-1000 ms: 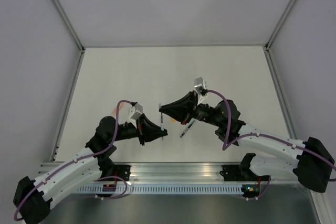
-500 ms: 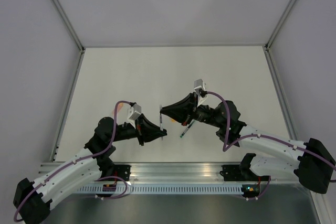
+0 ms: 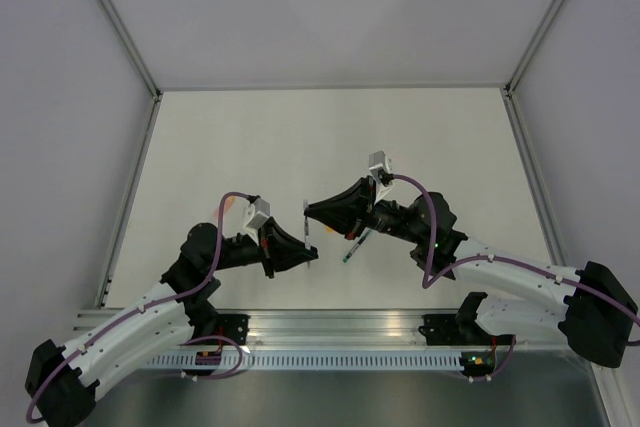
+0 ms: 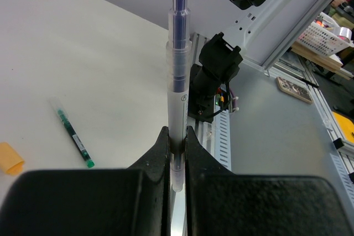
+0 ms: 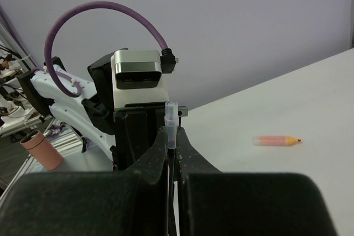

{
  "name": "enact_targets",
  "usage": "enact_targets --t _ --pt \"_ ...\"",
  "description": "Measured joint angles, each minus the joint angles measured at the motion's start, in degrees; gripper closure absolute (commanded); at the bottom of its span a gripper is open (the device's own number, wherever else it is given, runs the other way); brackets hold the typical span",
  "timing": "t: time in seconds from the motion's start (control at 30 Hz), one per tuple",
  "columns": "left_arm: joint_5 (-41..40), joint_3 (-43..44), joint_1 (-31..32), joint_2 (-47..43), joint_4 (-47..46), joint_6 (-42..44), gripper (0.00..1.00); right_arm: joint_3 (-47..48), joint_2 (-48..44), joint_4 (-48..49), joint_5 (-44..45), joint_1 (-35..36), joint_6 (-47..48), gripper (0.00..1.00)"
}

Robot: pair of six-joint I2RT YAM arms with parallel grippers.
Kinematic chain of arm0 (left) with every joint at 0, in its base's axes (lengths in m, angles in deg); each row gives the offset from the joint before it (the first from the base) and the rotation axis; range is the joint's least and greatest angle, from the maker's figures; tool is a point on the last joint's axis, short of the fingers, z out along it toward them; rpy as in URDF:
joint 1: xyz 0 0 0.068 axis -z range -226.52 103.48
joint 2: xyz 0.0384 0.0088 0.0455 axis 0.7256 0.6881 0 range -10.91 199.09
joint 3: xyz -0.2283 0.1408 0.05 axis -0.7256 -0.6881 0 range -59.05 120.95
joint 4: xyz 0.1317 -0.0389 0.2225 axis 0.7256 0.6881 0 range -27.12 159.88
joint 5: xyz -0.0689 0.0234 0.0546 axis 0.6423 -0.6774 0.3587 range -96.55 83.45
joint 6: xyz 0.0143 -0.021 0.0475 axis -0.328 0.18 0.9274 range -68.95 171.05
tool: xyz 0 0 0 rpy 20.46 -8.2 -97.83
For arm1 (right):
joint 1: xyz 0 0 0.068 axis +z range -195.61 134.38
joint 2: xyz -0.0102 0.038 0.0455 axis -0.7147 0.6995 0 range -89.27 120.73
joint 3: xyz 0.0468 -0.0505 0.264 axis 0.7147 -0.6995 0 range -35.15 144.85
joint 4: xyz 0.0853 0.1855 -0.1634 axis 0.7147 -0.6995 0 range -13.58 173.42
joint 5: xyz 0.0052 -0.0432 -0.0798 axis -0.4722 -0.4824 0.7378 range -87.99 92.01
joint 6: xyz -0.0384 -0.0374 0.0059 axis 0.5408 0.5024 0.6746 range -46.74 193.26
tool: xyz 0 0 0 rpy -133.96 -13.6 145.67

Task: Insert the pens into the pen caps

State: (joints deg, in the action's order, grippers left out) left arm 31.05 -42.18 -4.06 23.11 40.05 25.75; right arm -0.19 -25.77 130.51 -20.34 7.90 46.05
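My left gripper (image 3: 310, 255) (image 4: 177, 134) is shut on a pen's pale labelled barrel and holds it upright above the table. A thin clear part with a dark blue core (image 4: 178, 20) (image 3: 308, 232) rises from that barrel. My right gripper (image 3: 306, 210) (image 5: 172, 134) is shut on the pen's other end, and its clear tip (image 5: 171, 115) pokes past the fingers. A dark pen with a green end (image 4: 73, 136) (image 3: 352, 247) lies on the table. An orange-ended pen (image 5: 275, 140) lies further off. A bright orange piece (image 4: 10, 158) shows at the frame edge.
A pale orange thing (image 3: 226, 209) lies on the white table (image 3: 300, 137) beside the left arm. The aluminium rail (image 3: 340, 325) runs along the near edge. Grey walls close in the table on three sides.
The right gripper has edged slightly down toward the left gripper. Both grips are unchanged.
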Motion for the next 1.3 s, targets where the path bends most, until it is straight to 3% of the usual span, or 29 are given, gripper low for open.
enact_targets --t 1.3 --pt "-0.2 -0.02 0.0 0.59 0.28 0.02 0.98 0.76 -0.72 -2.1 0.79 0.02 -0.11 1.0"
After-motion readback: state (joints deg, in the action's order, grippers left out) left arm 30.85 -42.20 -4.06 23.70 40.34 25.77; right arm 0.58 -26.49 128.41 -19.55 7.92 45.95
